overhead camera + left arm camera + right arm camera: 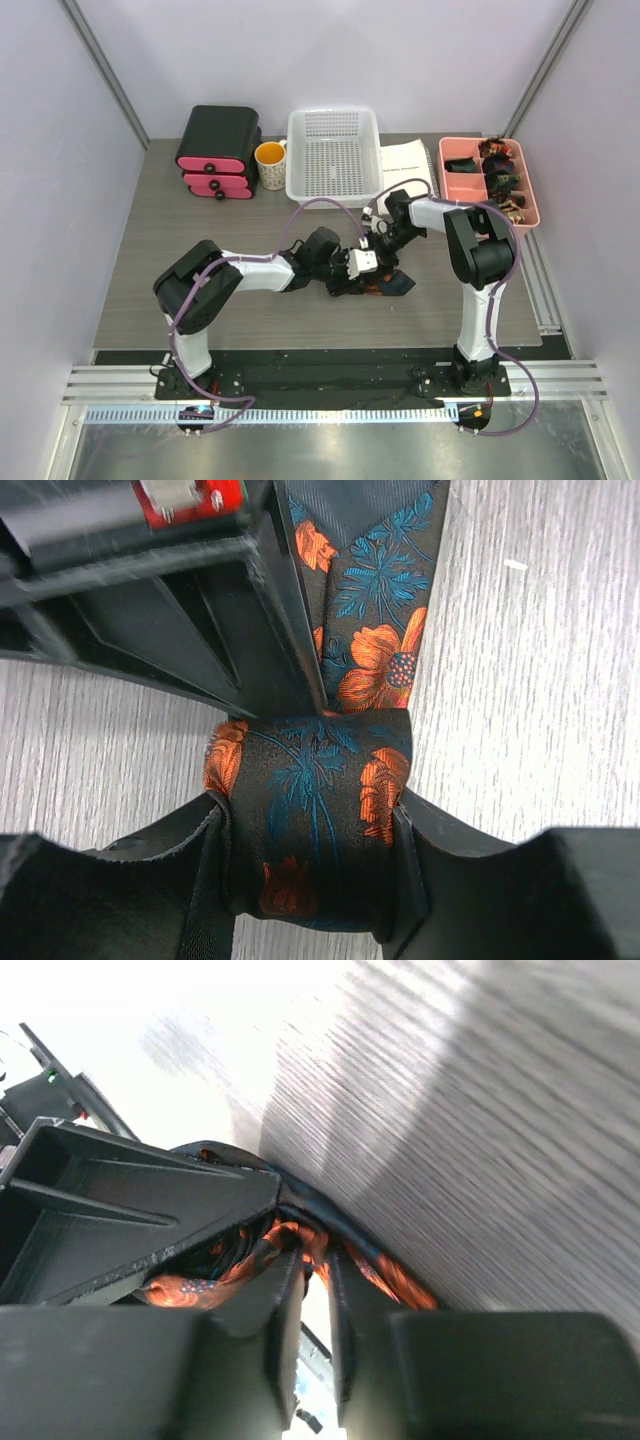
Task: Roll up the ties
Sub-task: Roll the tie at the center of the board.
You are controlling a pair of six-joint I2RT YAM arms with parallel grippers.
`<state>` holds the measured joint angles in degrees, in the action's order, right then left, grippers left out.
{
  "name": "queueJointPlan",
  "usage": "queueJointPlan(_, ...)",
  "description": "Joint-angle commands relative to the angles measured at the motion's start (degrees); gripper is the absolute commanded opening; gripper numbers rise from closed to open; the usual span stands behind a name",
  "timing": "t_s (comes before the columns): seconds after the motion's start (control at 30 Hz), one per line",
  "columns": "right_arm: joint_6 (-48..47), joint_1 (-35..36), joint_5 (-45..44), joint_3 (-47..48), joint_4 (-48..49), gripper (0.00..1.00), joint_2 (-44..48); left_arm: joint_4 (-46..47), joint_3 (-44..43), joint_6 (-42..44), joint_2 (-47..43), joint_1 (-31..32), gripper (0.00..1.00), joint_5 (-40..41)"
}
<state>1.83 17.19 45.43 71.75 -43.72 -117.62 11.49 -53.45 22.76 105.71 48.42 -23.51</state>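
Three pale walls (330,60) enclose a grey wood-grain table (540,680). The left gripper's (308,880) jaws clamp the coiled end of a dark, orange-flowered fabric tie (315,770). Its loose strip runs straight away towards the right gripper (315,1260), whose jaws are a slit apart.

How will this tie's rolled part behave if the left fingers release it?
Probably unwinds a little: the coil is glossy fabric, pinched only between the left fingers. Its tail lies limp and flat on the table, so it should drag easily. Likely light, unlikely to roll far.
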Motion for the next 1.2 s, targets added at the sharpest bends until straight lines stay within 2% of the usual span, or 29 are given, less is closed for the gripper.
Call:
queueJointPlan(0.0, -0.07, -0.93, -4.56, 1.73, 3.66, 0.31, 5.29, -9.73, 2.04, 0.97, 0.81, -0.09, 0.27, 6.54)
queueJointPlan(0.13, -0.68, -2.86, -2.72, 1.73, 0.23, 0.41, 8.28, -9.99, 1.77, -0.87, 0.81, -0.09, 0.22, 6.19)
queueJointPlan(0.3, -1.56, -5.06, -0.61, -0.37, -3.99, 0.44, 9.78, -10.17, 0.72, -3.95, 1.51, -0.08, 0.20, 5.84)
queueJointPlan(0.57, -3.41, -5.15, -0.43, -4.77, -2.60, 0.36, 8.29, -9.90, -0.25, -5.45, 2.22, -0.26, 0.18, 5.75)
queueJointPlan(0.73, -3.85, -5.15, -5.17, -5.92, -0.05, 0.27, 5.31, -9.64, -0.78, -6.42, 2.13, -0.52, 0.17, 4.61)
queueJointPlan(0.87, -2.88, -5.24, -8.51, -4.95, 1.62, 0.22, 2.05, -9.82, -0.95, -4.75, 0.91, -1.22, 0.17, 2.42)
queueJointPlan(1.0, -2.62, -5.24, -10.79, -4.60, 1.98, 0.21, 0.12, -11.22, -2.53, 3.31, -1.73, -1.67, 0.17, -0.12)
queueJointPlan(1.17, -2.35, -5.24, -12.64, -2.85, 2.15, 0.20, -1.29, -20.26, -6.31, 11.33, -2.09, -1.67, 0.18, -3.03)
